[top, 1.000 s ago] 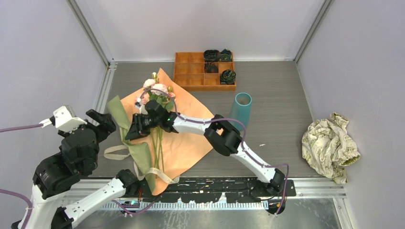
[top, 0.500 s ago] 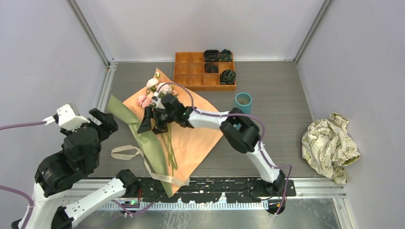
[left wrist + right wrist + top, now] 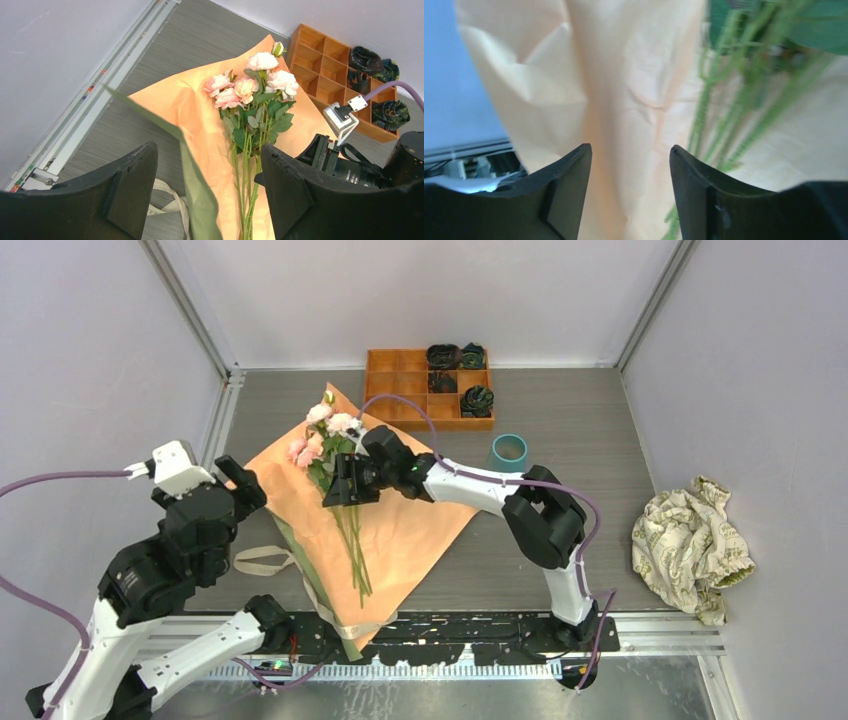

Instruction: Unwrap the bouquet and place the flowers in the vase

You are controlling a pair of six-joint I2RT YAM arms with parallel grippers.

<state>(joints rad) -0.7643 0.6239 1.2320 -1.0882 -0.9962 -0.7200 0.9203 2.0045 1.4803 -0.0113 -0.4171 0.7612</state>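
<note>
Flowers [image 3: 703, 112] lie just beside spread right hand [image 3: 630, 150] — ungripped

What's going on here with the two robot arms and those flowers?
Two robot arms are unwrapping a bouquet. The bouquet's wrapping lies spread open on the table, with the flowers lying loose on its peach side. The right gripper hovers open over the stems, holding nothing. The left gripper is at the wrapping's left edge, nothing between its open jaws. The vase stands upright to the right, without flowers.
</note>
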